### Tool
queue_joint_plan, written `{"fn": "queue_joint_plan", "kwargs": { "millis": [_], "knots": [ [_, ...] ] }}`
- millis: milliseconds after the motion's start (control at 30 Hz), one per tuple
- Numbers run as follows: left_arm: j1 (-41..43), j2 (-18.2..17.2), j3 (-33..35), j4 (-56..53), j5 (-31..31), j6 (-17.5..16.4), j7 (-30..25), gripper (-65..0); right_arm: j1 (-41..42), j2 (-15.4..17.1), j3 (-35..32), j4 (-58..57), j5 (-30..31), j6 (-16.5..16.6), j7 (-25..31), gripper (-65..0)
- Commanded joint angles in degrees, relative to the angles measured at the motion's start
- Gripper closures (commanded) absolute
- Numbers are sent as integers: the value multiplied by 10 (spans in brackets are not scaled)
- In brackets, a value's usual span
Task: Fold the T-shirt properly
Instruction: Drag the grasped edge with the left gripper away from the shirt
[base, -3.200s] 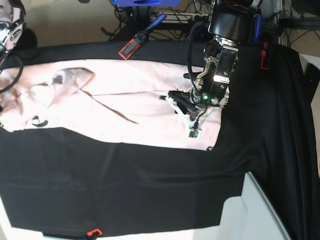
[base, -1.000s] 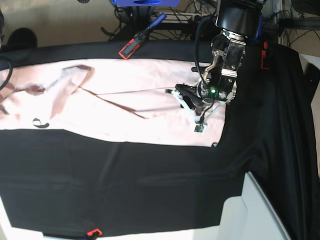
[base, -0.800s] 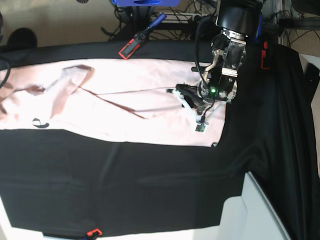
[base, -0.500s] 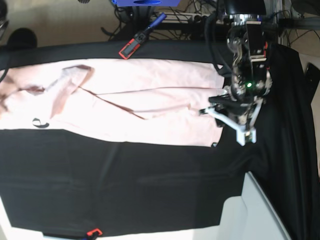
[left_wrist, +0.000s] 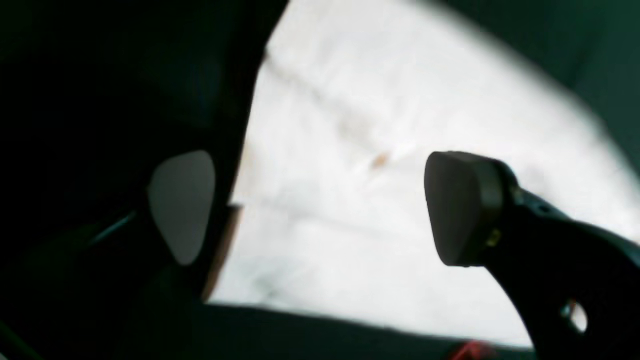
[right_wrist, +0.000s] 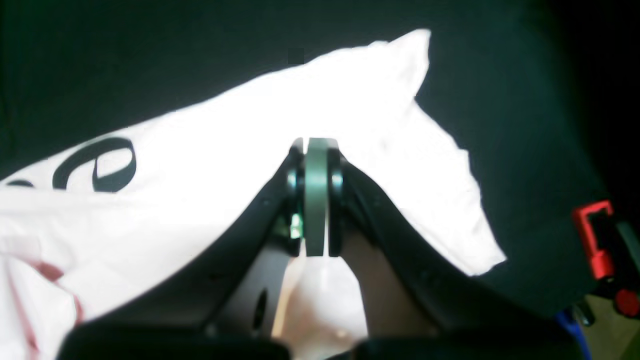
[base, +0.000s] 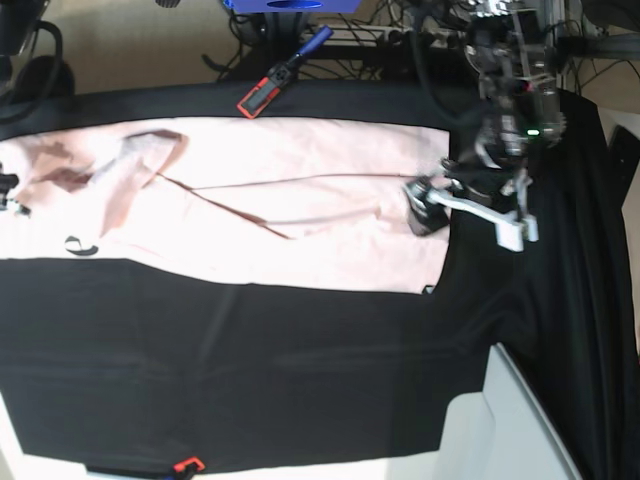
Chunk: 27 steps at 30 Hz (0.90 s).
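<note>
A black cloth (base: 300, 380) covers the worktop and fills most of the base view. The T-shirt (base: 250, 200), pale pink and creased, lies spread in a long band across the upper half of that frame, reaching from the left edge to right of centre, with a bunched sleeve at upper left and a bit of dark lettering (right_wrist: 95, 162) near its left end. The left end effector (base: 468, 208) hangs at the shirt's right edge in the upper right of the frame, its pads (left_wrist: 182, 205) spread wide with nothing between them. The right end effector (right_wrist: 315, 195) sits at the far left edge of the base view, its jaws pressed together over the pink fabric; whether any cloth is pinched cannot be told. A red-and-blue clamp (base: 285, 75) lies at the top centre, on the cloth's far edge.
</note>
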Motion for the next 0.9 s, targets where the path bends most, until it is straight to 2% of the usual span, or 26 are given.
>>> {"fn": "queue_joint_plan", "kwargs": {
  "millis": [0,100,167,233,367,600,867],
  "knots": [
    [0,-15,-13,-6,-34,-3,-4,-650,4,12,5,10,3,-2,14,0],
    [-1,-49,-20,-31,-131,-17,-4,-650,4,7,6,11,3,-2,14,0],
    [0,-67,-25,-54,-169,-57,-4,-650,4,6,6,11,3,-2,13,0],
    [-4,-70,-43,-85,-168,-91,-4,-650,3,6,6,11,3,-2,13,0],
    [-15,-73,-53,-125,-168,-135,-4,-650,-2,5,6,11,3,-2,13,0],
    [-38,-71,-48,-194,-94,-140,-4,-650,-4,5,6,11,3,-2,13,0],
    [-64,-68,-47,-223,-91,-140,-4,-650,-4,5,6,11,3,-2,13,0]
  ]
}}
